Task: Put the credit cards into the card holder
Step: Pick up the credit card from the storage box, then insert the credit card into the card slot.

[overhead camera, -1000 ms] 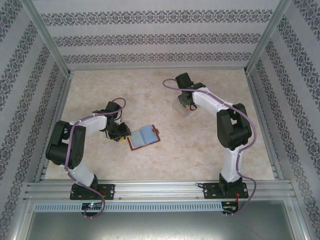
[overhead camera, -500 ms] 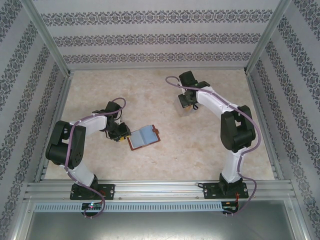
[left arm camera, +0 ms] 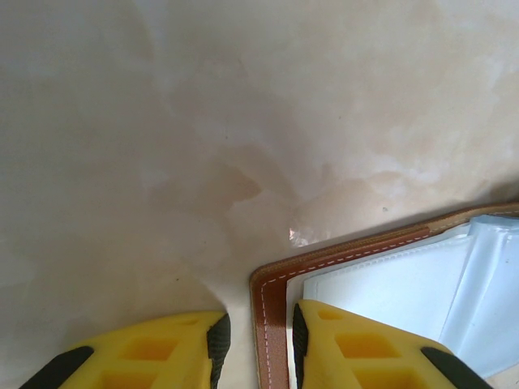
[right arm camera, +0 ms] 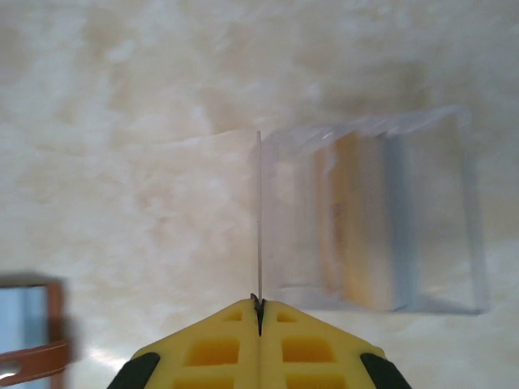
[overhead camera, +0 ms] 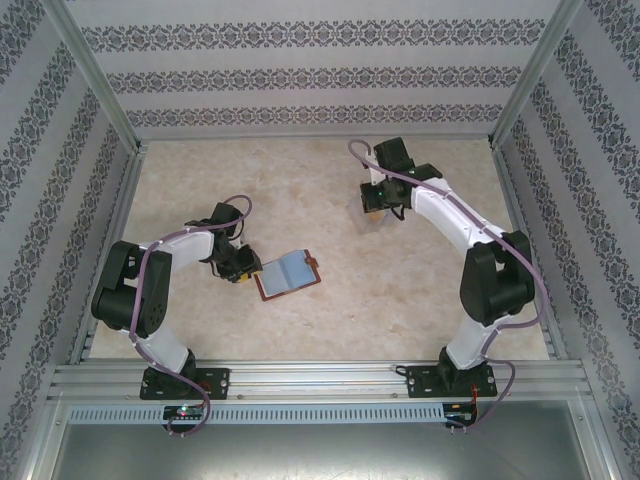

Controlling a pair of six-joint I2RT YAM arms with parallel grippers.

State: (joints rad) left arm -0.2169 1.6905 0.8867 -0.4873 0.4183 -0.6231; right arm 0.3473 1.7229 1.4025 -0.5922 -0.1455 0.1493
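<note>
Left tool (left arm camera: 258, 344) straddling the brown stitched edge of the card holder (left arm camera: 381, 279), one finger on each side of the leather. Holder lies open on the surface (overhead camera: 330, 320), blue-grey inside up, just off centre toward 8 o'clock in the top view; the tool is on its 9 o'clock edge.

Right tool (right arm camera: 259, 312) pressed together on a thin card (right arm camera: 259, 219), seen edge-on, colour unreadable. Top view puts it toward 1 o'clock of centre, well apart from the holder.

Clear plastic box (right arm camera: 474, 243) at 3 o'clock of that card, blurred, with orange and grey credit cards (right arm camera: 361, 219) inside.
</note>
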